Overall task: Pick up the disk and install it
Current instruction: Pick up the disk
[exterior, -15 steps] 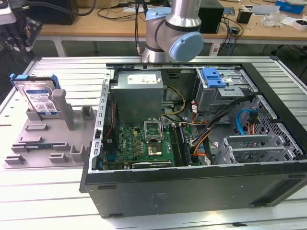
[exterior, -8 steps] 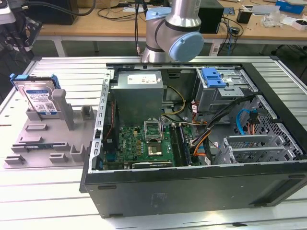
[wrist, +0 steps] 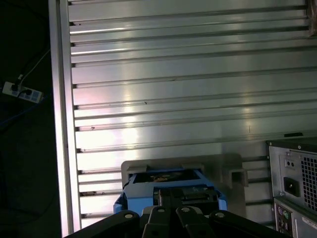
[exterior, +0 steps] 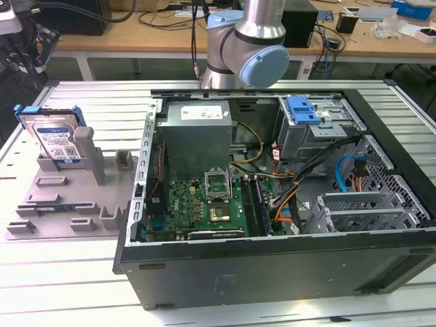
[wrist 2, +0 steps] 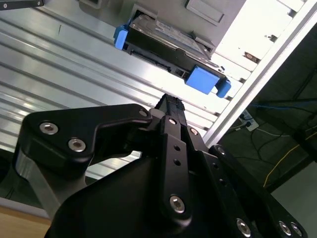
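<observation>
The disk (exterior: 54, 139) is silvery metal with a paper label and blue plastic frame, its holder (exterior: 61, 204) matt grey plastic, the table (exterior: 68, 279) ribbed, shiny metal, the gripper (wrist 2: 168, 106) matt black

The pincer (wrist 2: 169, 102) hovers near the blue-framed disk (wrist 2: 163, 44).

Open computer case (exterior: 272, 272); grey slotted fixture (exterior: 68, 204)

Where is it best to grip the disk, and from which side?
Probably across its long blue-framed edges near the raised end, from above along its tilt: the disk leans in the grey holder, lower end slotted, upper end free.
</observation>
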`<state>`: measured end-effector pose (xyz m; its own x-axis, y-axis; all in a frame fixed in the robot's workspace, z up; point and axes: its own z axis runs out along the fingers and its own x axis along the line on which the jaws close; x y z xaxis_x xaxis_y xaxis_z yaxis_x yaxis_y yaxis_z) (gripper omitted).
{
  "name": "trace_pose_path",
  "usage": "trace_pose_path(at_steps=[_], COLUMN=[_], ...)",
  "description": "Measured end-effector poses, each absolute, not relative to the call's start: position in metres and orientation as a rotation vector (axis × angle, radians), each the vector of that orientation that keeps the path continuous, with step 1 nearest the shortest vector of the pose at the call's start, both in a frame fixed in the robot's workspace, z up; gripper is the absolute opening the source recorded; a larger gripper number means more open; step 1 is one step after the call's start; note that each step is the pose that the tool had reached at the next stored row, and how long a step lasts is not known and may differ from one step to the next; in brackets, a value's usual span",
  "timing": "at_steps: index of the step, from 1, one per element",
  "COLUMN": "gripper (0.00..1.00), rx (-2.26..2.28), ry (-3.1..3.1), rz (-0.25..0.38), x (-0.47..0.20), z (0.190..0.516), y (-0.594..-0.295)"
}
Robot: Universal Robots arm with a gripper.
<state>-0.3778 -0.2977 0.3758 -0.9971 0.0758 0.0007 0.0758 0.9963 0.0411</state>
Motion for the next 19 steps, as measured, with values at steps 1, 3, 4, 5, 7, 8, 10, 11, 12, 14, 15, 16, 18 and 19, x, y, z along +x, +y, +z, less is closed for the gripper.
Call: trace_pose_path(at_steps=[1,3,4,5,7,8,10,11,12,14,15,16,18,19], gripper=[0.11,0.11,0.11,0.11,0.11,0.11,0.11,0.11,0.11,0.11,0.11,0.11,0.11,0.11], rx=[0.118,0.106,0.088,0.062,0.010,-0.035,-0.102,-0.134,-0.167,-0.290,-0.347,-0.400,-0.473,-0.500], ry=[3.140,3.147,3.152,3.156,3.160,3.161,3.160,3.160,3.159,3.152,3.147,3.141,3.132,3.128], rz=[0.064,0.063,0.062,0.061,0.061,0.060,0.060,0.060,0.059,0.058,0.057,0.057,0.056,0.055], x=[-0.3776,-0.3775,-0.3774,-0.3773,-0.3772,-0.3773,-0.3772,-0.3772,-0.3772,-0.3772,-0.3772,-0.3772,-0.3772,-0.3772], z=[0.3758,0.3758,0.3758,0.3758,0.3759,0.3759,0.3758,0.3758,0.3758,0.3757,0.3757,0.3757,0.3757,0.3757], y=[-0.2976,-0.2977,-0.2977,-0.2977,-0.2977,-0.2977,-0.2977,-0.2977,-0.2977,-0.2977,-0.2977,-0.2977,-0.2977,-0.2977])
